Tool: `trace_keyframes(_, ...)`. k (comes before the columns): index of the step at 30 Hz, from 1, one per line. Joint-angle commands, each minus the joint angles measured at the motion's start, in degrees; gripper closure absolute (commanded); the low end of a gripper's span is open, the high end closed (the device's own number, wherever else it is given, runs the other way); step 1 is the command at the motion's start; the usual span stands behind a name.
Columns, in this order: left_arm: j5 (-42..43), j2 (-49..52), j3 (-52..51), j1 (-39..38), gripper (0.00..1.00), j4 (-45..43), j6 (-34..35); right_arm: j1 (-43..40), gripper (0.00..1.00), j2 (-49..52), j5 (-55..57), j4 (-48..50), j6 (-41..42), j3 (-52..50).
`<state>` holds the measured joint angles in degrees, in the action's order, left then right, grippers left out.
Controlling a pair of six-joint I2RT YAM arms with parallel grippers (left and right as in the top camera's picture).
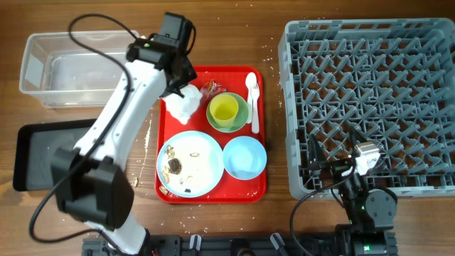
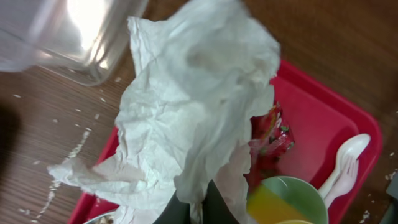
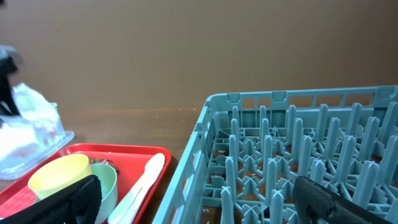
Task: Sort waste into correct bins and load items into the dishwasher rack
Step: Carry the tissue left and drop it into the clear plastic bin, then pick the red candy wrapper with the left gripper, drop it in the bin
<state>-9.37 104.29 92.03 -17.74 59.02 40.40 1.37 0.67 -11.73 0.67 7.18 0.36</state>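
My left gripper [image 1: 179, 87] is shut on the crumpled white napkin [image 1: 183, 104] and holds it over the red tray's far left corner; the left wrist view shows the fingers [image 2: 198, 208] pinching the napkin [image 2: 193, 106]. The red wrapper [image 1: 211, 88] lies beside it. The yellow cup [image 1: 224, 109] stands in the green saucer-bowl [image 1: 242, 121]. The white spoon [image 1: 253, 99], the blue bowl [image 1: 245, 156] and the blue plate [image 1: 195, 153] with crumbs [image 1: 174, 166] are on the tray. My right gripper [image 3: 199, 208] is open and empty at the rack's [image 1: 377, 92] near left corner.
The clear tub [image 1: 71, 67] stands far left, with the black tray [image 1: 35, 153] in front of it. The flat red serving tray [image 1: 211, 193] is in the middle. Crumbs are scattered on the table near the tray's left edge.
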Motion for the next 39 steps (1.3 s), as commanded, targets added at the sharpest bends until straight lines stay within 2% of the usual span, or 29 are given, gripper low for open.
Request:
trace_keyframes(1, -6.56, -1.55, 0.52, 0.33, 0.96, 1.73, 0.35, 0.07, 0.00, -0.39, 0.13, 0.24, -1.03, -0.07)
trace_keyframes(3, -6.62, -1.55, 0.52, 0.37, 0.96, 2.54, 0.35, 0.07, 0.00, -0.39, 0.15, 0.24, -1.03, -0.07)
trace_keyframes(5, -11.39, -2.08, 0.59, 0.63, 0.96, 0.59, 0.39, 0.07, 0.00, -0.42, 0.15, 0.24, -1.01, -0.07)
trace_keyframes(6, -15.76, -3.50, 0.61, 1.86, 0.96, -2.89, 0.39, 0.07, 0.00, -0.39, 0.15, 0.24, -1.05, -0.07)
trace_keyframes(9, -18.86, -6.05, 0.61, 7.69, 0.96, -10.99, 0.37, 0.07, 0.00, -0.39, 0.15, 0.24, -1.03, -0.07)
trace_keyframes(11, -17.97, -5.62, 0.61, 13.81, 0.96, -16.72, 0.42, 0.07, 0.00, -0.42, 0.15, 0.24, -1.01, -0.07)
trace_keyframes(15, -9.11, -0.22, 0.61, 24.04, 0.94, -26.32, 0.87, 0.07, 0.00, -0.39, 0.15, 0.24, -1.03, -0.07)
trace_keyframes(16, -8.24, 0.85, 0.61, 25.00, 0.90, -27.78, 0.92, 0.07, 0.00, -0.39, 0.15, 0.24, -1.03, -0.07)
trace_keyframes(17, -7.93, 2.54, 0.61, 26.21, 0.80, -29.18, 2.40, 0.07, 0.00, -0.42, 0.15, 0.24, -1.03, -0.07)
trace_keyframes(19, -7.96, 5.40, 0.61, 27.93, 0.68, -29.03, 5.07, 0.07, 0.00, -0.39, 0.13, 0.24, -1.01, -0.07)
trace_keyframes(20, -7.93, 5.81, 0.61, 28.52, 0.53, -27.52, 5.07, 0.07, 0.00, -0.39, 0.13, 0.24, -1.03, -0.07)
trace_keyframes(21, -7.98, 5.79, 0.61, 28.63, 0.48, -26.56, 5.07, 0.07, 0.00, -0.39, 0.15, 0.24, -1.03, -0.07)
trace_keyframes(22, -7.98, 5.07, 0.61, 28.68, 0.31, -24.74, 5.03, 0.07, 0.00, -0.39, 0.15, 0.24, -1.03, -0.07)
trace_keyframes(23, -7.93, 4.17, 0.61, 28.68, 0.21, -23.04, 5.03, 0.07, 0.00, -0.39, 0.15, 0.24, -1.03, -0.07)
trace_keyframes(24, -6.86, 2.45, 0.61, 28.50, 0.19, -20.44, 4.55, 0.07, 0.00, -0.39, 0.15, 0.24, -1.03, -0.07)
trace_keyframes(26, 3.58, -2.36, 0.61, 27.54, 0.14, -17.18, -3.45, 0.07, 0.00, -0.39, 0.15, 0.24, -1.03, -0.07)
trace_keyframes(29, 17.09, -8.94, 0.61, 21.97, 0.13, -12.00, -13.49, 0.07, 0.00, -0.42, 0.15, 0.24, -1.03, -0.07)
trace_keyframes(32, 17.42, -8.22, 0.57, 12.96, 0.13, -6.73, -18.12, 0.07, 0.00, -0.39, 0.15, 0.24, -1.01, -0.07)
trace_keyframes(34, 16.83, -4.83, -0.11, 7.32, 0.14, -5.60, -17.05, 0.07, 0.00, -0.39, 0.15, 0.24, -1.01, -0.07)
trace_keyframes(36, 12.98, -0.13, -0.20, 4.22, 0.18, -5.62, -11.87, 0.07, 0.00, -0.39, 0.15, 0.24, -1.03, -0.07)
trace_keyframes(39, 12.22, 5.75, -0.20, 3.89, 0.22, -6.84, -8.35, 0.07, 0.00, -0.39, 0.15, 0.24, -1.01, -0.07)
